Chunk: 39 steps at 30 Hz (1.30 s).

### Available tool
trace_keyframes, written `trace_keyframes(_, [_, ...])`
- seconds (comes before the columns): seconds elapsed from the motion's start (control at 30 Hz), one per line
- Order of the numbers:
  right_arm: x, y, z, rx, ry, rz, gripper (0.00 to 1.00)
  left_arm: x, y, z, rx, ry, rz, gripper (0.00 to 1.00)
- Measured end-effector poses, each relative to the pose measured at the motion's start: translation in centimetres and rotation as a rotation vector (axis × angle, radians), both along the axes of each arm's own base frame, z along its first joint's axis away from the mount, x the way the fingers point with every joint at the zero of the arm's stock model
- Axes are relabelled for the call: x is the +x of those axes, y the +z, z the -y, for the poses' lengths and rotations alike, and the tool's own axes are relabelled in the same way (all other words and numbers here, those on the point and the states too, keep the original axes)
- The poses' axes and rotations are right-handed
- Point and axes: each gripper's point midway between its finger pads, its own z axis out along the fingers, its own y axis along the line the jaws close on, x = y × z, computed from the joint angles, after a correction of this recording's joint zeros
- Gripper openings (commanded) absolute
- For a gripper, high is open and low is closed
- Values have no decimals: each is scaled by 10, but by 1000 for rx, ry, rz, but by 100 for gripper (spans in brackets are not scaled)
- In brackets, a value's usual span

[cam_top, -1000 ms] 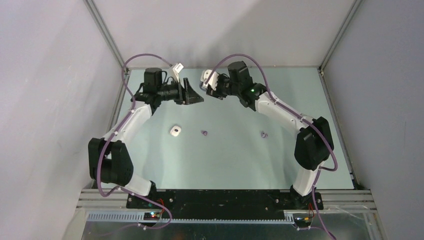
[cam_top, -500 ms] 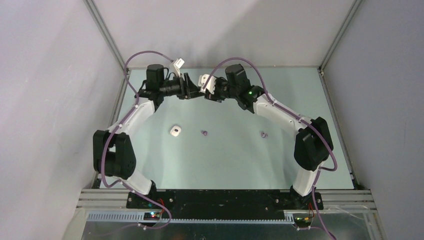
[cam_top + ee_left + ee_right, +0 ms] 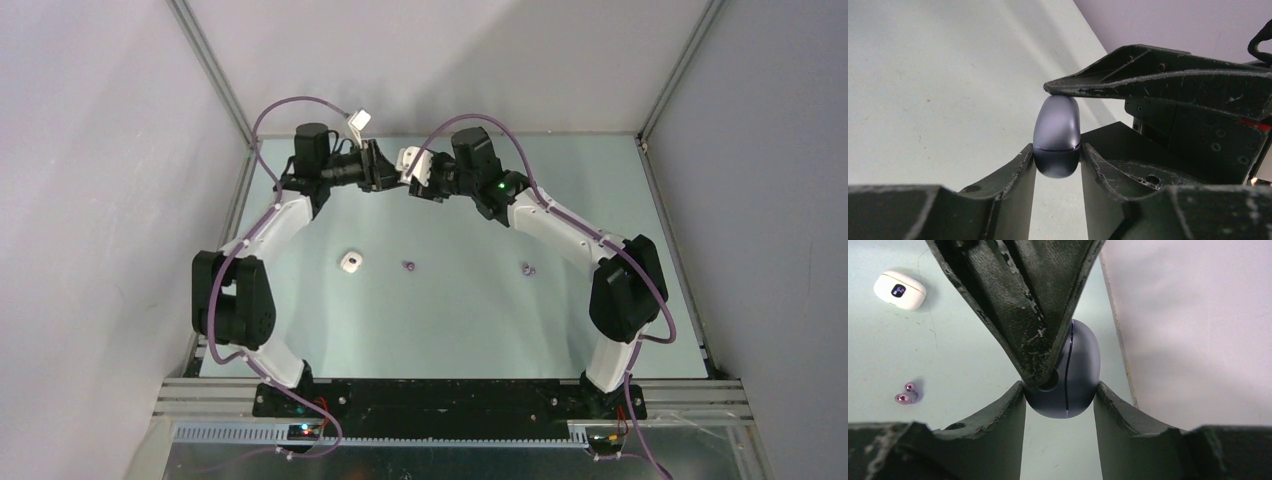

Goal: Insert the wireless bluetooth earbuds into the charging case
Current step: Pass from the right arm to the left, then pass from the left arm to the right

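A closed purple charging case [image 3: 1057, 132] is held above the back middle of the table, between both grippers. My left gripper [image 3: 1058, 162] is shut on its lower end. My right gripper [image 3: 1060, 402] is shut on the same case [image 3: 1078, 370], and one of its fingers [image 3: 1168, 82] lies over the top. In the top view the two grippers meet, the left gripper [image 3: 382, 178] against the right gripper [image 3: 412, 186]. Two purple earbuds lie on the table, one [image 3: 408, 266] near the middle and one [image 3: 527, 268] to the right. No white earbuds show.
A closed white charging case [image 3: 350, 262] lies on the table left of the middle; it also shows in the right wrist view [image 3: 899, 290], with purple earbuds [image 3: 904, 394] nearer. The back wall and frame posts stand close behind the grippers.
My left gripper has moved right to meet the right gripper and closed from wide open onto the purple case. The right gripper shifted slightly left.
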Motion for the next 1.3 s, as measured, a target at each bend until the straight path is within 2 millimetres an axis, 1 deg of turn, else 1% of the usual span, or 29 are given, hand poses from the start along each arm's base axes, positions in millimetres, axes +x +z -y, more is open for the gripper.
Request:
trace_keyframes(0.1, [-1, 1, -1, 1, 3, 2, 33, 2, 1, 2, -9, -10, 0, 41])
trace_keyframes(0.17, [-2, 1, -3, 3, 6, 4, 33, 3, 3, 3, -14, -17, 4, 39])
trace_keyframes(0.2, [-2, 2, -3, 3, 6, 5, 33, 3, 3, 3, -15, -18, 5, 34])
trace_keyframes(0.27, [-2, 3, -3, 4, 3, 8, 33, 3, 5, 3, -20, -17, 3, 27])
trace_keyframes(0.37, [-1, 4, -2, 8, -2, 12, 36, 4, 7, 4, -29, -18, 7, 22])
trace_keyframes(0.43, [0, 6, -2, 13, -8, 11, 48, 5, 9, 4, -36, -22, 14, 14])
trace_keyframes(0.47, [0, 6, -2, 16, -11, 10, 56, 5, 10, 5, -42, -26, 15, 9])
trace_keyframes(0.53, [-1, 8, -1, 27, -20, -4, 64, 4, 13, 5, -54, -34, 20, 3])
trace_keyframes(0.6, [-1, 13, 1, 46, -30, -45, 69, 3, 16, 7, -71, -56, 36, 2])
trace_keyframes(0.67, [-6, 23, 2, 65, -8, -134, 70, -1, 21, 10, -90, -90, 67, 1])
trace_keyframes(0.73, [-8, 41, 4, 109, 20, -229, 69, -6, 23, 12, -100, -118, 97, 2])
trace_keyframes(0.77, [-11, 49, 8, 130, 39, -308, 68, -7, 25, 12, -97, -129, 134, 2])
trace_keyframes(0.83, [-7, 75, 19, 197, 61, -394, 67, -16, 25, 10, -80, -157, 186, 2])
trace_keyframes(0.9, [-8, 97, 36, 248, 88, -469, 65, -27, 26, 8, -50, -197, 258, 2])
trace_keyframes(0.97, [-14, 105, 53, 271, 104, -529, 63, -35, 29, 6, -16, -230, 342, 2])
trace_keyframes(1.0, [-18, 106, 58, 274, 115, -555, 61, -39, 32, 5, 1, -244, 387, 2])
trace_keyframes(1.07, [-33, 97, 59, 263, 150, -620, 57, -48, 39, 2, 42, -270, 491, 3])
trace_keyframes(1.2, [-63, 76, 47, 224, 218, -741, 53, -61, 48, 1, 96, -308, 626, 3])
trace_keyframes(1.3, [-80, 72, 38, 203, 266, -772, 53, -68, 49, 2, 119, -333, 681, 2])
